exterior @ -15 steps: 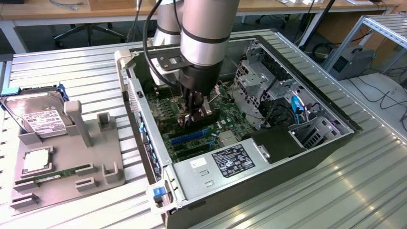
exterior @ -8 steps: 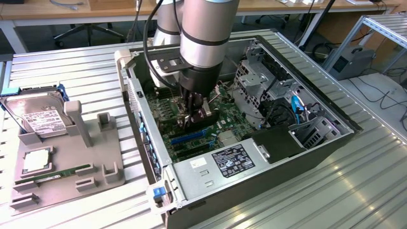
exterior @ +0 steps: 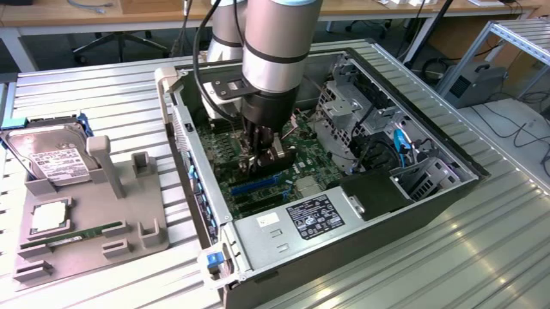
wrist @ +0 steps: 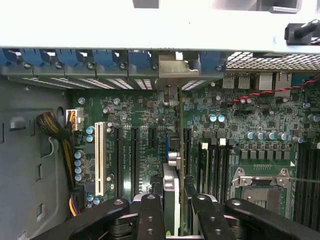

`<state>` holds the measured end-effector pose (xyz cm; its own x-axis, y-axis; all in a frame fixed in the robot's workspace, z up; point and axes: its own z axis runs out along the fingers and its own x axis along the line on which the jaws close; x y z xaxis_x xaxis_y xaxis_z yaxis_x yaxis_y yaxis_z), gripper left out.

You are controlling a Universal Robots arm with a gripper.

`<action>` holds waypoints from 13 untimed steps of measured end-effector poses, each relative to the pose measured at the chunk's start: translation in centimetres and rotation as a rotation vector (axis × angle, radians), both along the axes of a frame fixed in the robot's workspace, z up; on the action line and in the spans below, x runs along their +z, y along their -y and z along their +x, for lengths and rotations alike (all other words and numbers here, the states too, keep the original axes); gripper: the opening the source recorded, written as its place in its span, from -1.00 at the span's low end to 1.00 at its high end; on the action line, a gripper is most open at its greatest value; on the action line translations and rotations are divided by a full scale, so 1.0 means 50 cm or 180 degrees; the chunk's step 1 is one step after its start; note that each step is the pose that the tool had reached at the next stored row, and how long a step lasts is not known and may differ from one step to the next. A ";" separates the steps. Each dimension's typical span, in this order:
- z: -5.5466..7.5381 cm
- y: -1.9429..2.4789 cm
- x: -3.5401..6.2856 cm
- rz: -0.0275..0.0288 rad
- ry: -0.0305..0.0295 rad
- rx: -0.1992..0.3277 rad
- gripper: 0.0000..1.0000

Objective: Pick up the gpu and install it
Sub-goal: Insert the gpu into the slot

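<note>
No writing can be read on the black-and-white label (exterior: 315, 216) low on the open computer case (exterior: 447, 193), nor on the white label of the hard drive (exterior: 53, 154) at the exterior view's left. The gpu (wrist: 172, 200), a thin card seen edge-on with a green board and silvery metal edge, stands upright over the motherboard (wrist: 240, 125) at the centre of the exterior view, its metal bracket at the case's rear slots. The gripper (wrist: 172, 212) is partly closed, its fingers (wrist: 150, 215) clamping the gpu from both sides.
</note>
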<state>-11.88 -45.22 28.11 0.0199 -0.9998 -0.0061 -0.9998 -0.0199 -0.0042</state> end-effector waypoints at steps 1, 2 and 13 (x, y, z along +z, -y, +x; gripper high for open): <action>0.000 -0.0001 -0.001 0.0000 0.0000 0.0000 -0.47; 0.000 0.0000 -0.001 0.0000 0.0000 0.0000 -0.47; -0.002 0.0001 -0.007 -0.0001 0.0000 -0.0004 -0.47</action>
